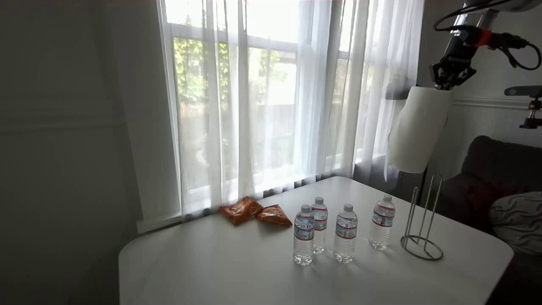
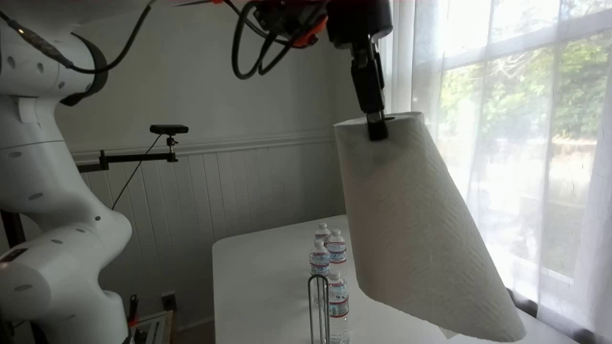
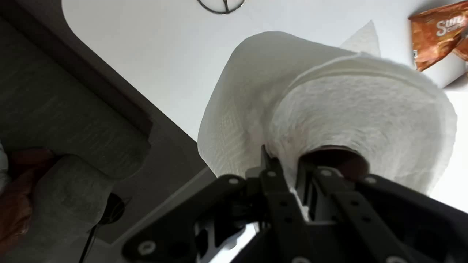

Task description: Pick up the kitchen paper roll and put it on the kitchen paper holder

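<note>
The kitchen paper roll [image 1: 421, 129] is a large white cylinder in the air above the table, also in an exterior view [image 2: 416, 224]. It hangs tilted, and a loose sheet flap shows at its lower end. My gripper [image 1: 443, 87] is shut on the roll's top rim; it also shows in an exterior view [image 2: 377, 126]. In the wrist view the gripper [image 3: 287, 160] has one finger inside the roll's core hole and one outside the roll [image 3: 365, 109]. The wire kitchen paper holder [image 1: 434, 212] stands upright below the roll, apart from it. Its rods show in an exterior view [image 2: 319, 275] and its ring base in the wrist view [image 3: 221, 13].
Several clear water bottles [image 1: 345, 233] stand on the white table [image 1: 203, 262], one close beside the holder. Two orange snack bags [image 1: 241, 209] lie by the window. Sheer curtains [image 1: 313, 106] hang behind the table. A dark couch [image 1: 487, 169] stands beyond the table's edge.
</note>
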`<state>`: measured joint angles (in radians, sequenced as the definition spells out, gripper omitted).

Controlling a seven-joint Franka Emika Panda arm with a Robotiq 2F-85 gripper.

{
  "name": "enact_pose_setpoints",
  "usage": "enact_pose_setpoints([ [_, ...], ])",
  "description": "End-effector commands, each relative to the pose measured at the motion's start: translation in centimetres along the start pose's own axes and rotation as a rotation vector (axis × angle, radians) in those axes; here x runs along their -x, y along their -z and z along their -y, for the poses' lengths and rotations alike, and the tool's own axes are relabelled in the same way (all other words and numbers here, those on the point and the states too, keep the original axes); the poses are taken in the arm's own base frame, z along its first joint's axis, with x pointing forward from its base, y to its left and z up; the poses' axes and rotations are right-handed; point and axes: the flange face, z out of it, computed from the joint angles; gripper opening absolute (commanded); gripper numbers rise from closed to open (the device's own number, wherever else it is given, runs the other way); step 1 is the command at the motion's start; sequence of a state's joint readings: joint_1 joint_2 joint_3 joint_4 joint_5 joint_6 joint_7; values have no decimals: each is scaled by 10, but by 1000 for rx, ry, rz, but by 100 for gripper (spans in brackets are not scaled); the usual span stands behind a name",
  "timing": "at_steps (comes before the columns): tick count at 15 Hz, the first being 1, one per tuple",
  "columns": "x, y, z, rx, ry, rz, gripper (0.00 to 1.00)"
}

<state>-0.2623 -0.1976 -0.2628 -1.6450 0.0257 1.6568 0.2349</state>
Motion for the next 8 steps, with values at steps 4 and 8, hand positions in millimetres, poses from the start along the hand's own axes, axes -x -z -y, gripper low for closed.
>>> enact_pose_setpoints([
  [4, 16, 67, -1, -45, 46, 43, 4],
  [8, 22, 76, -9, -3, 78, 98, 4],
])
